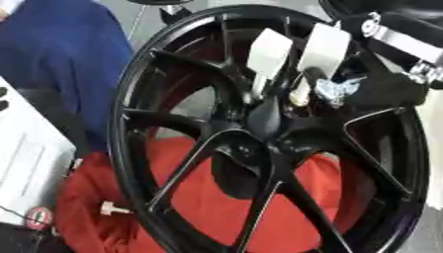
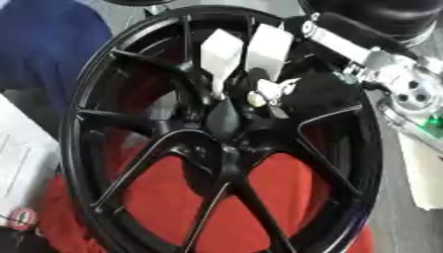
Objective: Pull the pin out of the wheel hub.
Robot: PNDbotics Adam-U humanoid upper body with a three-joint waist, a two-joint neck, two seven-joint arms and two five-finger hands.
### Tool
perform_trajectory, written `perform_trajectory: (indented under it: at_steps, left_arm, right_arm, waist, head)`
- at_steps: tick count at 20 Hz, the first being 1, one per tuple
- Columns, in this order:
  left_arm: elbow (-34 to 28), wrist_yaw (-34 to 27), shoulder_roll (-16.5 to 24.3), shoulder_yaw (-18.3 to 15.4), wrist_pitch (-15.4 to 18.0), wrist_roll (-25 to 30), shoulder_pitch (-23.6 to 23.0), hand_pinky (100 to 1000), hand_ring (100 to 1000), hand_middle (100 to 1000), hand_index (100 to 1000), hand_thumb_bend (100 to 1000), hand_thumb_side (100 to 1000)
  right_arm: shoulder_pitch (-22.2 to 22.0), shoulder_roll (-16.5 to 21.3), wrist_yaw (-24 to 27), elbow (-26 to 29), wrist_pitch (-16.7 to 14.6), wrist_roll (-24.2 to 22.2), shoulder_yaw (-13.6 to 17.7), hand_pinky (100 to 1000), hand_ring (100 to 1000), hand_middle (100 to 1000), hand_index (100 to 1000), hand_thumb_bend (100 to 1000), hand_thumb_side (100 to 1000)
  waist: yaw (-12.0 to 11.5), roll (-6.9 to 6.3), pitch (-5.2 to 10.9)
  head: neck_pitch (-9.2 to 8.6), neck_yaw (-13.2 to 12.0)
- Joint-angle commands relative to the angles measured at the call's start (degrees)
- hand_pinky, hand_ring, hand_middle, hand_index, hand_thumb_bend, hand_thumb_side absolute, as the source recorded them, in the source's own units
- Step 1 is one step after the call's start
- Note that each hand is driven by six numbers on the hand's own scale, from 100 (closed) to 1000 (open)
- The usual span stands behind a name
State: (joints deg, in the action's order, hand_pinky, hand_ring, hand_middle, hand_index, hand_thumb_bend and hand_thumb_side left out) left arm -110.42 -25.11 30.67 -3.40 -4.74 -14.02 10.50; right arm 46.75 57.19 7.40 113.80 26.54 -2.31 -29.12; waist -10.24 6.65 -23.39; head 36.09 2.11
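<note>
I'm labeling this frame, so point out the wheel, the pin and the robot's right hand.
wheel (image 1: 186, 160): left eye view, lower-left spoke.
pin (image 1: 299, 95): left eye view, pale shaft near hub.
right hand (image 1: 322, 49): left eye view, white finger pad.

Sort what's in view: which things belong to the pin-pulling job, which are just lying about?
Job: black wheel; pale pin at its hub; right hand, fingers at the pin.

Lying about: red cloth; blue fabric; white box.
</note>
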Motion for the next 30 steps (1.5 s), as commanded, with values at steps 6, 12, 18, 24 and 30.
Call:
perform_trajectory:
  at_steps: [6,12,18,24,30]
  left_arm:
    - [-0.82,0.12,0.99,-1.15,0.4,-0.34,-0.19,843,784,741,743,116,818]
    - [-1.33,0.31,0.94,-2.54,1.26,-1.87,-0.98,844,783,741,743,111,811]
    - [-1.56,0.18,0.73,-3.42,1.93,-3.09,-1.75,844,783,741,743,111,805]
    - [-1.6,-0.2,0.68,-3.4,2.08,-3.34,-1.68,845,782,740,742,111,800]
    - [-1.48,-0.23,1.1,-3.33,2.17,-3.09,-1.72,846,782,739,741,111,797]
  right_arm:
    - [-4.88,5.78,9.96,0.8,-3.59,10.11,14.06,737,706,440,547,100,425]
    - [-21.75,8.33,14.84,0.73,-5.68,25.24,30.54,762,742,495,607,100,322]
    - [-33.52,5.53,9.16,-4.27,-5.43,29.17,40.06,786,790,558,671,100,245]
    - [-35.54,4.07,-1.85,-13.46,-4.86,20.86,43.32,863,927,783,861,100,357]
    - [-33.53,6.36,-19.28,-23.24,-9.52,-6.81,43.16,909,1000,895,910,100,633]
  waist:
    - [1.01,-1.02,1.98]
    - [2.97,-2.45,1.72]
    - [5.62,-4.83,2.14]
    - [6.91,-6.41,2.82]
    - [7.39,-6.79,3.56]
  head:
    - [-1.08,-0.31]
    - [-0.48,0.03]
    - [-0.02,0.0]
    - [-0.12,-0.52]
    - [0.25,-0.72]
